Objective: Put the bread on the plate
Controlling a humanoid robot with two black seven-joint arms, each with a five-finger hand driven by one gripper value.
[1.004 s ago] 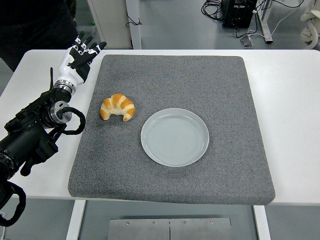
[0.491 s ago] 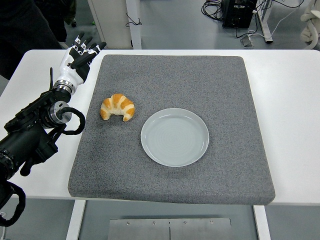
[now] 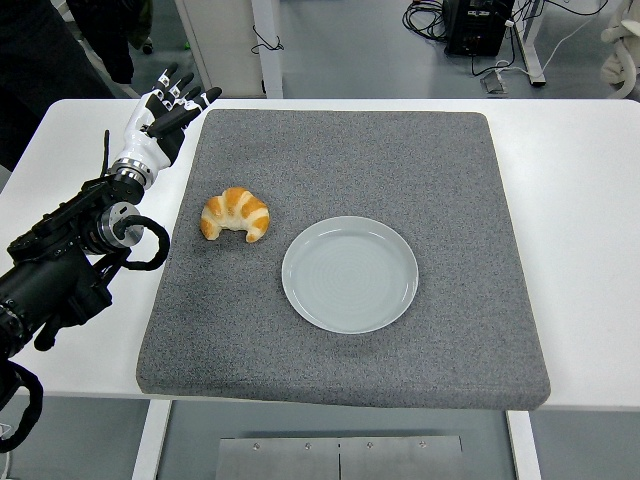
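A golden croissant (image 3: 236, 214) (the bread) lies on a grey foam mat (image 3: 440, 170), down and to the right of the robot's left hand (image 3: 158, 123) and clear of it. Just right of the croissant, farther from that hand, sits a pale blue plate (image 3: 350, 273), bare. The left hand hovers over the white table (image 3: 580, 190) at the mat's far left corner, fingers spread and holding nothing.

The left arm (image 3: 70, 255) is extended forward from the left edge; its white-and-black left hand (image 3: 157, 122) is held raised, fingers (image 3: 185, 92) spread, nothing grasped.
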